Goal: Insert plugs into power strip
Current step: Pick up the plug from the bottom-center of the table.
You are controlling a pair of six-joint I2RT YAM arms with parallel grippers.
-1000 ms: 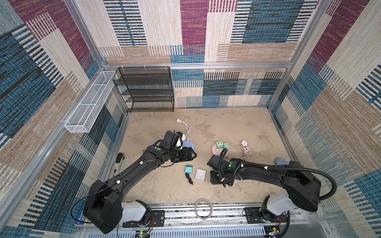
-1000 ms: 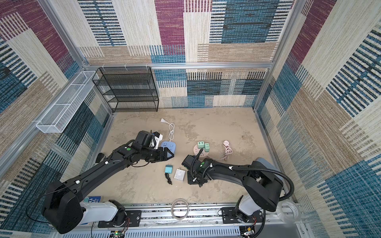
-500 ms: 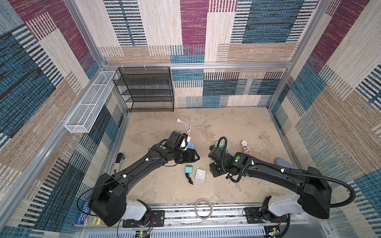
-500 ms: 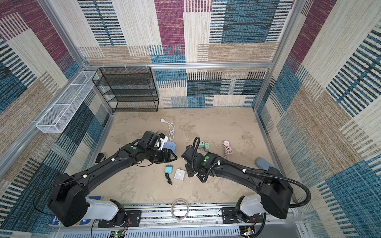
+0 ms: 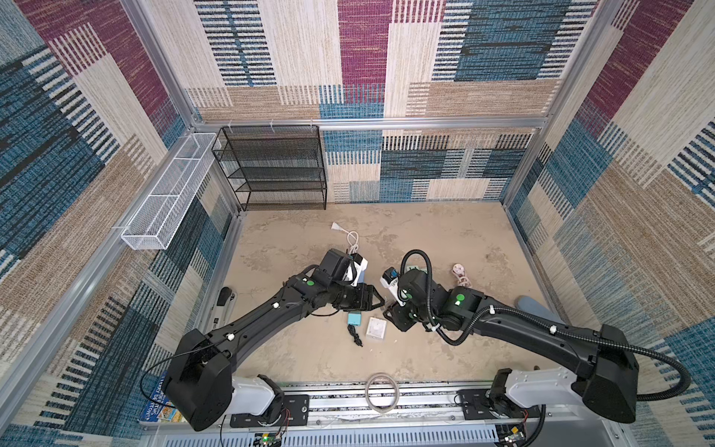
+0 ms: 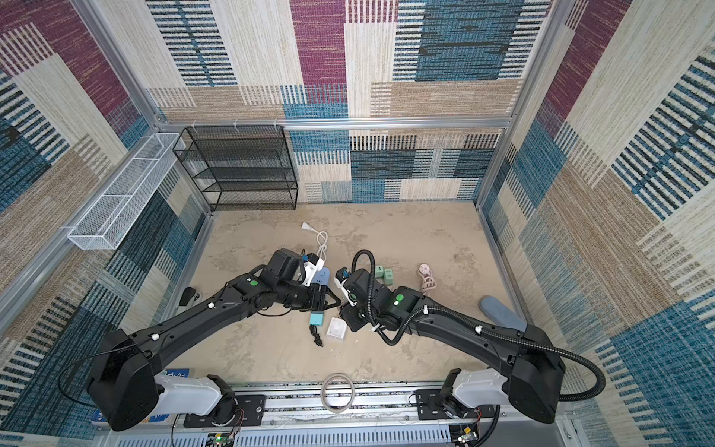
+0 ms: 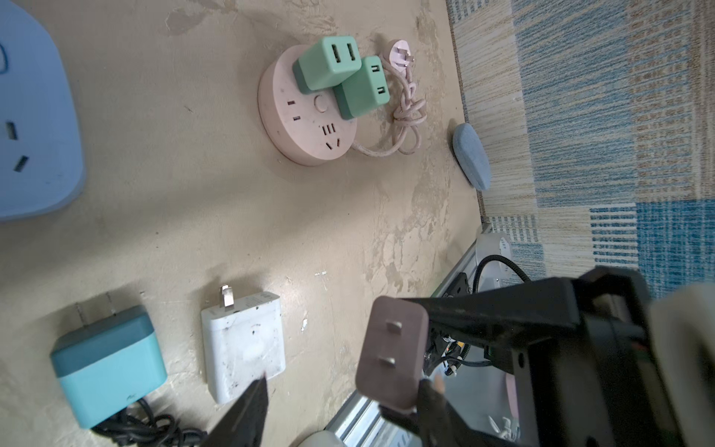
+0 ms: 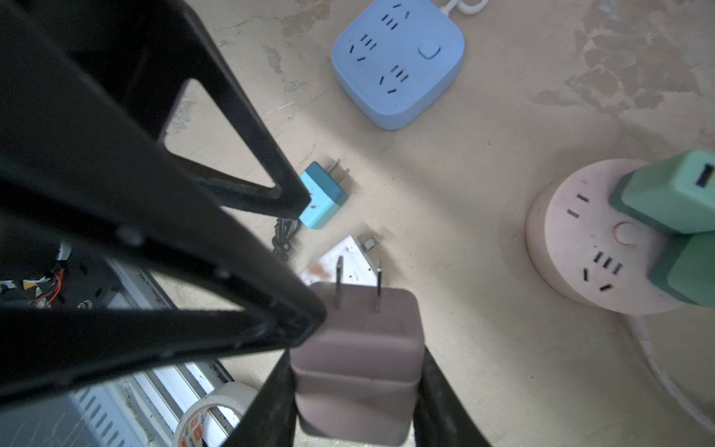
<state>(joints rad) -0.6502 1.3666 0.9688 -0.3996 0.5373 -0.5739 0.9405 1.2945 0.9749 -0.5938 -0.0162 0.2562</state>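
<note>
My right gripper [image 8: 356,371] is shut on the pink plug [image 8: 358,348], prongs pointing away from the wrist. My left gripper [image 7: 342,387] stands open beside it, one finger [image 8: 294,321] touching the plug's side. Both grippers meet above the floor in both top views, the left gripper [image 5: 373,300] facing the right. Below them lie the teal plug [image 5: 354,318] with its black cord and the white plug [image 5: 376,328]. Two mint green plugs [image 7: 327,64] sit in the round pink power strip [image 7: 305,112]. A blue square power strip [image 8: 398,62] has nothing in it.
A round pink plug [image 7: 402,56] with a knotted cord lies beside the pink strip. A grey-blue oval pad [image 7: 472,154] is near the right wall. A tape roll [image 5: 382,391] sits on the front rail. A black wire shelf [image 5: 274,166] and a white basket [image 5: 166,193] stand at the back left.
Both grippers have come together over the teal and white plugs: the left moved right, the right swung up and left with the pink plug. The left jaws have narrowed a little.
</note>
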